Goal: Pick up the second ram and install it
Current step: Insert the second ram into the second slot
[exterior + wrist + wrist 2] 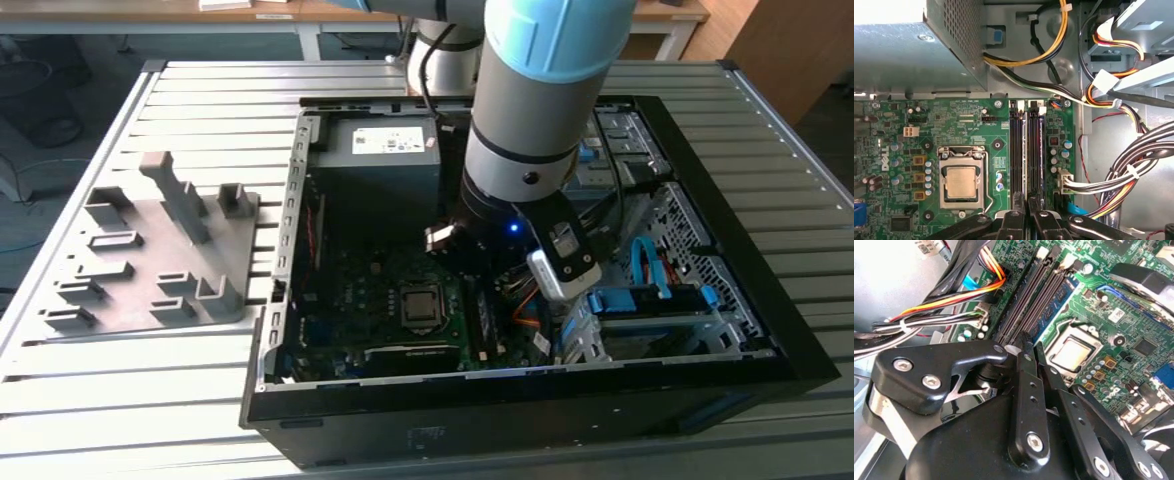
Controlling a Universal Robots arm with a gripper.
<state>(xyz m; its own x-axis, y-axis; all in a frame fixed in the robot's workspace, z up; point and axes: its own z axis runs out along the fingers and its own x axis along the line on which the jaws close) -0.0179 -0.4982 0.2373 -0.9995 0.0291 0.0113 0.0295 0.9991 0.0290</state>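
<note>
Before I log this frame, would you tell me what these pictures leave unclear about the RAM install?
- Grip contents: in the second wrist view, the gripper fingers are close together; whether they clamp a stick is hidden by the links.
- Slots: in the first wrist view, the memory slots run under the fingers.
- Exterior view: the gripper covers only the far end of the slots.

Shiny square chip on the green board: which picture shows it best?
The first wrist view. There the shiny square chip faces the camera flat and whole. The second wrist view shows it slanted, from the side. The exterior view shows it from far off, looking darker.
</note>
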